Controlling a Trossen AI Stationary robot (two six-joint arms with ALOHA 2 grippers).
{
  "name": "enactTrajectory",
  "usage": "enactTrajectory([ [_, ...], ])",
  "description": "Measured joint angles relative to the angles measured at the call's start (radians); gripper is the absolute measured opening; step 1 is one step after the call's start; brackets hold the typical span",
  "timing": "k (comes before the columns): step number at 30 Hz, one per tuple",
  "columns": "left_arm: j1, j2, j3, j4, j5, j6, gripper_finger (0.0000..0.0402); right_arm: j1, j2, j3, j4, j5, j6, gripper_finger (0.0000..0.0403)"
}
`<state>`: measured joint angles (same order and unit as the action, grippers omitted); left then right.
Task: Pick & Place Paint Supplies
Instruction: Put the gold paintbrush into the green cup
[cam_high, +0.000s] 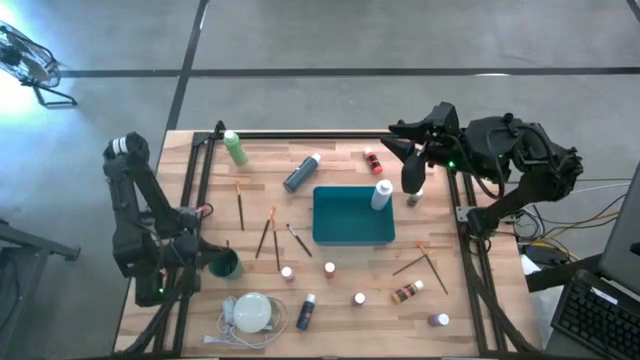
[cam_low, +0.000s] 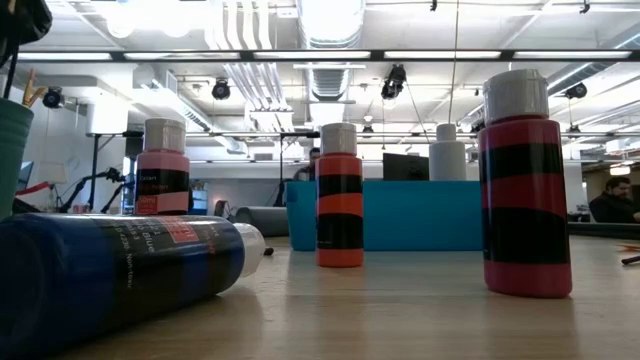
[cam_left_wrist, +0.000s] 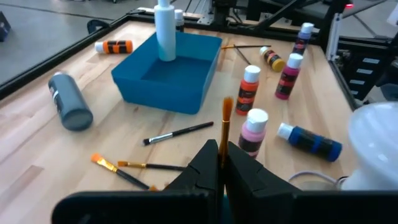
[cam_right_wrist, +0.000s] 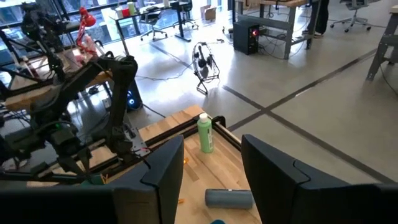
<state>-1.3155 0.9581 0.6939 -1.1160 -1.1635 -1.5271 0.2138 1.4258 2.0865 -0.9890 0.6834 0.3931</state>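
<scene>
Brush (cam_left_wrist: 224, 127) is standing upright, pinched in the closed left gripper (cam_left_wrist: 221, 163), directly over the teal cup (cam_high: 224, 264) at the table's left edge, so the coming move looks to be straight down. Right gripper (cam_high: 413, 177) is hanging half open and empty beside the white bottle (cam_high: 382, 194) in the tray (cam_high: 352, 238). Only the left wrist view is showing the pinched brush; the high and low views both show the cup.
</scene>
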Motion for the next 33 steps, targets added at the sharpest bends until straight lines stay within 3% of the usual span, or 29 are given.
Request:
enactTrajectory([
  [11,-0.003,0.000,-0.117,0.133,0.000,-0.049,0.0012,-0.011,-0.010,0.000,0.003,0.000,0.000,0.0137],
  [23,-0.003,0.000,-0.175,0.216,0.047,-0.057,0.0013,-0.032,-0.012,0.000,0.003,-0.001,0.000,0.0167],
  [33,-0.003,-0.001,-0.165,0.222,0.056,-0.056,0.0069,-0.032,-0.012,0.000,0.003,0.000,0.000,0.0172],
])
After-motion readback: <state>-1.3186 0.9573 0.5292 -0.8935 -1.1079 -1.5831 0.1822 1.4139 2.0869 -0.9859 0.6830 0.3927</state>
